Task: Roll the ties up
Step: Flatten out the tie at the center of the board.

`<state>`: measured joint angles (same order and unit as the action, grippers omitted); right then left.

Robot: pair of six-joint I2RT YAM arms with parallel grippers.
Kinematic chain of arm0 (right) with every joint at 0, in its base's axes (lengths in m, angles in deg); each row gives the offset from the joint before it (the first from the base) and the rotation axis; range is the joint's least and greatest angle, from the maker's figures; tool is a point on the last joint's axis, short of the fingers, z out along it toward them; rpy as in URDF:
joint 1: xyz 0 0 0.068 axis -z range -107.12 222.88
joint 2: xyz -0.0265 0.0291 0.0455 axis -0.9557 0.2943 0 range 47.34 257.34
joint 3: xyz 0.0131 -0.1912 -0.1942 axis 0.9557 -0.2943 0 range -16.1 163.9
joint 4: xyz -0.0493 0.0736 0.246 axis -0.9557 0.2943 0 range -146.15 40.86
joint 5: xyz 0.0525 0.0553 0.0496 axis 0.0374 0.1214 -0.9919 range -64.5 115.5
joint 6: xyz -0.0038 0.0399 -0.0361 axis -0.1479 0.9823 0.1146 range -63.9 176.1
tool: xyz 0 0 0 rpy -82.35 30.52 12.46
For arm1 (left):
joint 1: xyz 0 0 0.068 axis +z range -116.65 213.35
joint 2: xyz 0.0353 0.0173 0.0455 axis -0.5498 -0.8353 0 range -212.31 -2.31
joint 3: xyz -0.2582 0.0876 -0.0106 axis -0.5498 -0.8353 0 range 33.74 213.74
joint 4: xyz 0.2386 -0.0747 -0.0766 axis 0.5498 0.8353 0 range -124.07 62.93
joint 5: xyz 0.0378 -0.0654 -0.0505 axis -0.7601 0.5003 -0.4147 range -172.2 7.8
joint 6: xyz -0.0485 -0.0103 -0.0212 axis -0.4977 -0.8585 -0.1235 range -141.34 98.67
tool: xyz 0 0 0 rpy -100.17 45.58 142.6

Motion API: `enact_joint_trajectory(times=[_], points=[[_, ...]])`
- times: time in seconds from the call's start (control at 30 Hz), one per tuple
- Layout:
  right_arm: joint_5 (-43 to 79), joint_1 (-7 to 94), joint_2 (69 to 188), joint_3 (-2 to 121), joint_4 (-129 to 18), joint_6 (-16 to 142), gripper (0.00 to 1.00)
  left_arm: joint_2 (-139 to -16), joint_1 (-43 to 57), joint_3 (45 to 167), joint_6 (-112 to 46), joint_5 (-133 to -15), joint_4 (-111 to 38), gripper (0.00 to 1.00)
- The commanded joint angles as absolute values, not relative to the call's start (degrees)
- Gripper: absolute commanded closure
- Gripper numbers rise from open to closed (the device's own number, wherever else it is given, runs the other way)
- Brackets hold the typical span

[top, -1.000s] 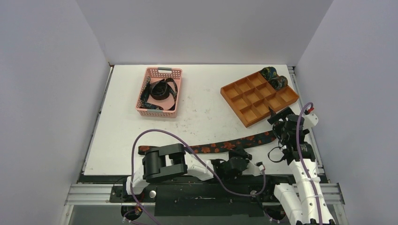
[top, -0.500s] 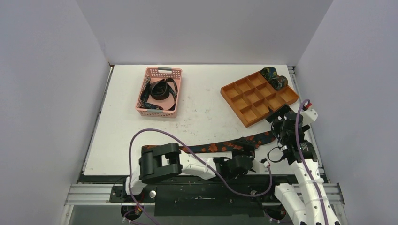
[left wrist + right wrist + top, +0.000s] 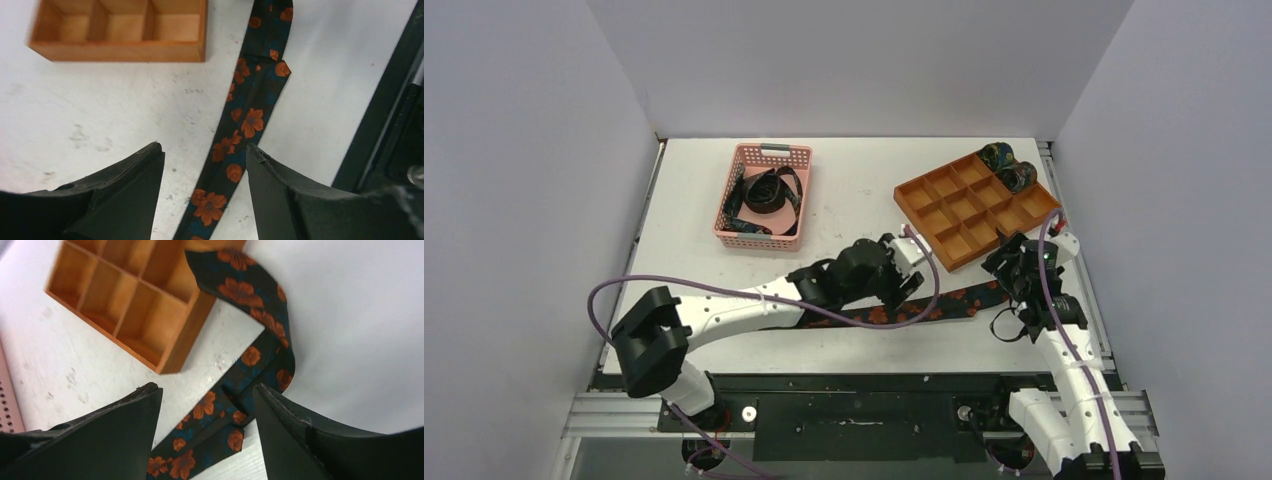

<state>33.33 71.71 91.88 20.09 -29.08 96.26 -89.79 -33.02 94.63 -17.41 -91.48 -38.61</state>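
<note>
Top external view shows my left gripper has opened and swung up from six o'clock, so it and my right gripper both hang spread over the tie, flat at five o'clock, not rolled yet.

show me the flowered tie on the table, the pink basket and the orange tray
flowered tie (image 3: pixel 250 121): left wrist view, an orange flower mid-strip
pink basket (image 3: pixel 759 241): top view, its near wall
orange tray (image 3: pixel 120 51): left wrist view, its near wall
</note>
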Motion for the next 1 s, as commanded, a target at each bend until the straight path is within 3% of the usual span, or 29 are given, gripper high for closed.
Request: enact_joint_trajectory(times=[0.0, 0.17, 0.4, 0.67, 0.97], points=[[25.1, 72.3, 95.6, 15.5, -32.4, 96.4, 0.35, -96.7, -27.8, 99.3, -32.6, -67.5, -30.8, 0.42], [21.0, 72.0, 97.6, 10.5, -33.9, 100.6, 0.40, -103.4, -21.9, 102.9, -40.4, -63.4, -28.0, 0.48], [19.4, 69.8, 101.5, 6.3, -35.4, 103.9, 0.47, -98.6, -16.8, 97.5, -46.4, -72.6, -26.3, 0.49], [19.9, 69.6, 101.3, 4.6, -35.0, 103.9, 0.61, -93.0, -16.9, 90.7, -50.8, -73.6, -30.7, 0.50], [17.3, 69.5, 99.1, 5.0, -37.7, 104.6, 0.94, -90.0, -17.1, 87.8, -52.1, -73.1, -31.9, 0.56]])
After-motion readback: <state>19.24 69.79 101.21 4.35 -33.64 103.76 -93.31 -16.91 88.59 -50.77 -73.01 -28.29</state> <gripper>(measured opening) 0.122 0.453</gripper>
